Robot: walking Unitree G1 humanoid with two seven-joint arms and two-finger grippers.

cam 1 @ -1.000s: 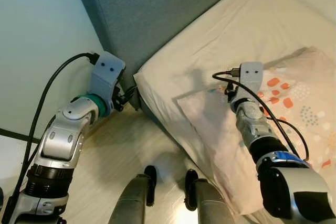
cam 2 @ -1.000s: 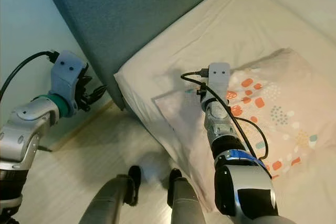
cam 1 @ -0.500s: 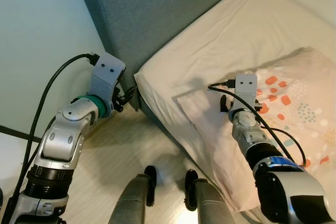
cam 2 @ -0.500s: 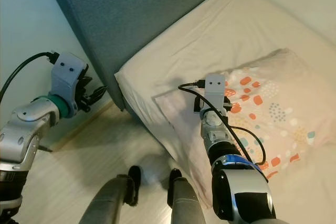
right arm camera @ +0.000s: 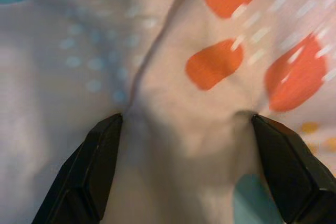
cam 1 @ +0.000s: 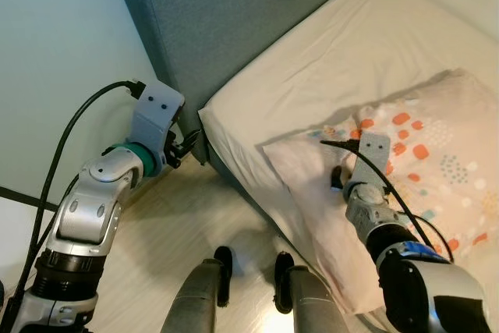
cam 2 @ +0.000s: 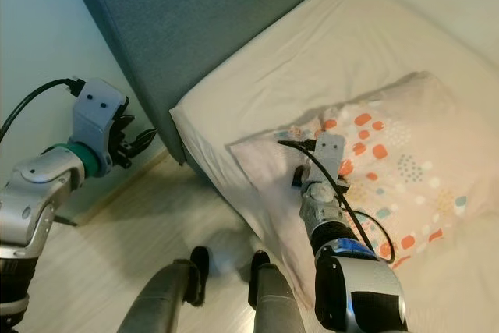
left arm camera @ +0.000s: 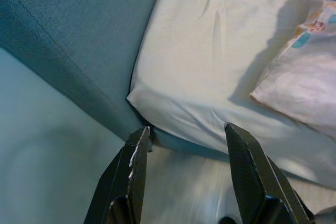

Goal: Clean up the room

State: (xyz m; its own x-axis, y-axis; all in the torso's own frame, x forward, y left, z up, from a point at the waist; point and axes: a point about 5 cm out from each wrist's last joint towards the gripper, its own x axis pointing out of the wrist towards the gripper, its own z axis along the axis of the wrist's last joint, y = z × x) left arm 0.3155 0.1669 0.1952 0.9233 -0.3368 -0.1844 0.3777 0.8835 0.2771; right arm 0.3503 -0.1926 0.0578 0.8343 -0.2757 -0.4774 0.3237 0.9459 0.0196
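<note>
The left end effector [left arm camera: 184, 174] hangs with its fingers spread and empty beside the grey headboard [cam 1: 226, 21], just off the mattress [cam 1: 312, 76] corner and well apart from the work. To the right, the patterned pillow [cam 1: 429, 154] lies near the bed's edge, its long axis running up toward the wall. The right end effector [right arm camera: 191, 169] sits directly on it — fingers spread, both tips dug into the cloth, a ridge bunched between them. This arm is plainly nearer; closing would likely pinch that fold.
</note>
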